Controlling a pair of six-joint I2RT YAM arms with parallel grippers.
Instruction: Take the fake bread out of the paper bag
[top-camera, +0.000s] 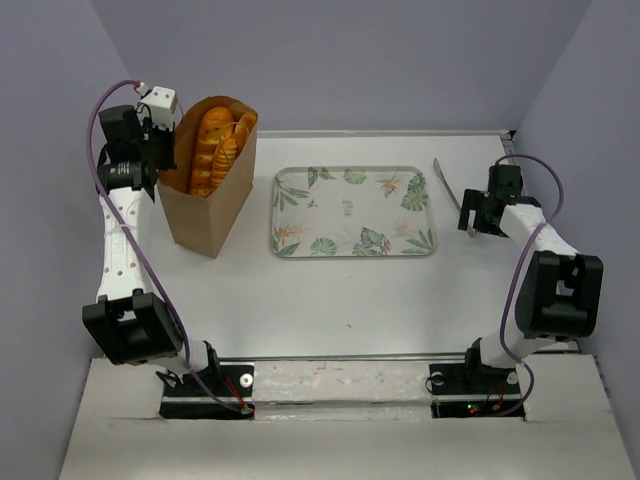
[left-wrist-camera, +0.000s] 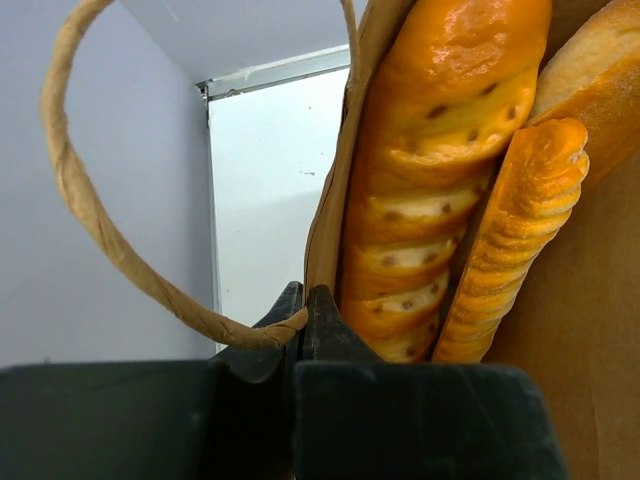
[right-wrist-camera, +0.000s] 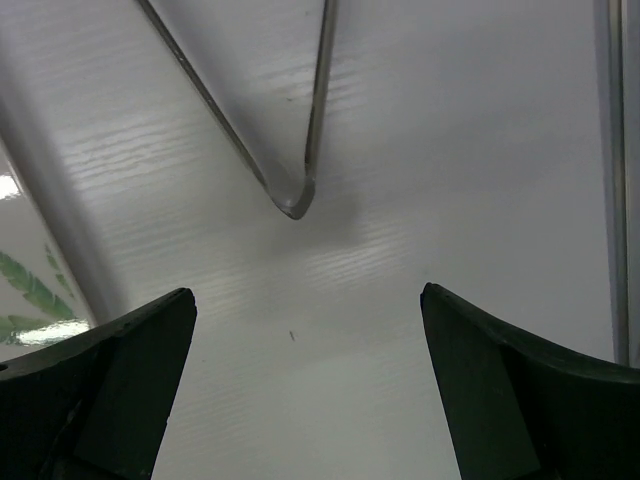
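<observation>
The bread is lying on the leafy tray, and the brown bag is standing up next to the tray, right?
Not quite. The fake bread is not on the tray; it is inside the paper bag, poking out of its open top. The top external view shows this. The bag does stand upright next to the tray.

Bright, even light; blurred foregrounds.
</observation>
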